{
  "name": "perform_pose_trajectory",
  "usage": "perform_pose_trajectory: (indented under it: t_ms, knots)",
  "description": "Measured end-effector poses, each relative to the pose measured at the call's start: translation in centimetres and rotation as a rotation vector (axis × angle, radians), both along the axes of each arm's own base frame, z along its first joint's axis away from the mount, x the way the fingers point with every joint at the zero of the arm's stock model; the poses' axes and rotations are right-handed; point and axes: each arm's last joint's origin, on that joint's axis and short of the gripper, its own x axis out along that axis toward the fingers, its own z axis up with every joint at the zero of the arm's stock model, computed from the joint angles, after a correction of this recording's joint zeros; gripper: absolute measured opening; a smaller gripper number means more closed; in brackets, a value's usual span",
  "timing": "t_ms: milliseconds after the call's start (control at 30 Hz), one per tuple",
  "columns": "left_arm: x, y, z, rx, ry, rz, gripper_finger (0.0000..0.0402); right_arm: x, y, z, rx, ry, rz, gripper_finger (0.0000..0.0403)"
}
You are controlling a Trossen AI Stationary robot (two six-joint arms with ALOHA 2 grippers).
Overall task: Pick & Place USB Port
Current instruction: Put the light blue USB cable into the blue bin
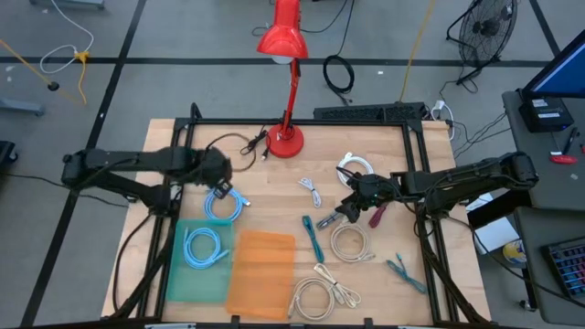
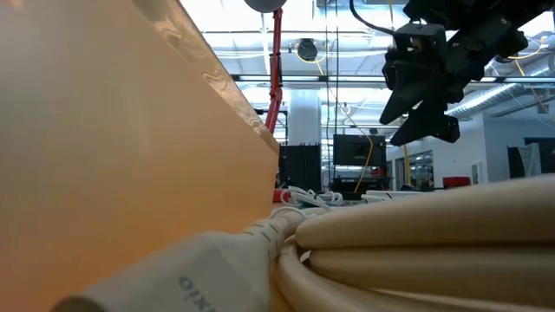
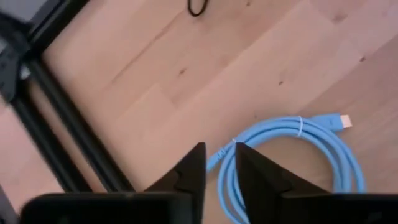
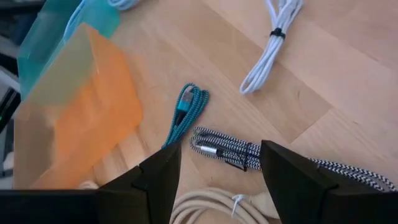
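While L tool [image 3: 217, 163] hovers, cable [image 3: 292, 155] lies coiled.

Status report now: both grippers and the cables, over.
Left gripper partly open over coiled light-blue cable. Right gripper open, empty, above black-and-white braided cable. Nothing blocking.

This looks like a robotics lab or workshop with a grey concrete floor [image 1: 183, 37] around a wooden worktable [image 1: 384, 146] framed in black rails. At upper right of the high view stands a floor fan [image 1: 489, 27]; loose cords [image 1: 339, 73] trail nearby. The low view shows exposed ceiling ducts [image 2: 507, 95] and bright windows.
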Motion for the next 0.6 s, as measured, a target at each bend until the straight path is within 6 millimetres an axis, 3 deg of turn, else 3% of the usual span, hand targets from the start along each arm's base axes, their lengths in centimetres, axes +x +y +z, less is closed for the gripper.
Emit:
perform_pose_trajectory:
  t_ms: [133, 267, 600]
  knots:
    - [1.0, 2.3, -1.0, -0.122, 0.042, -0.183, 0.0151, 0.0, -0.1, 0.0, -0.018, -0.001, -0.029, 0.0208]
    - [2.1, 3.3, -2.5, -0.193, 0.133, -0.426, 0.0182, 0.0, -0.1, 0.0, -0.016, -0.001, -0.033, 0.0208]
    - [4.6, 3.5, -6.9, -0.296, 0.373, -0.743, 0.0184, 0.0, -0.1, 0.0, -0.023, -0.001, -0.041, 0.0208]
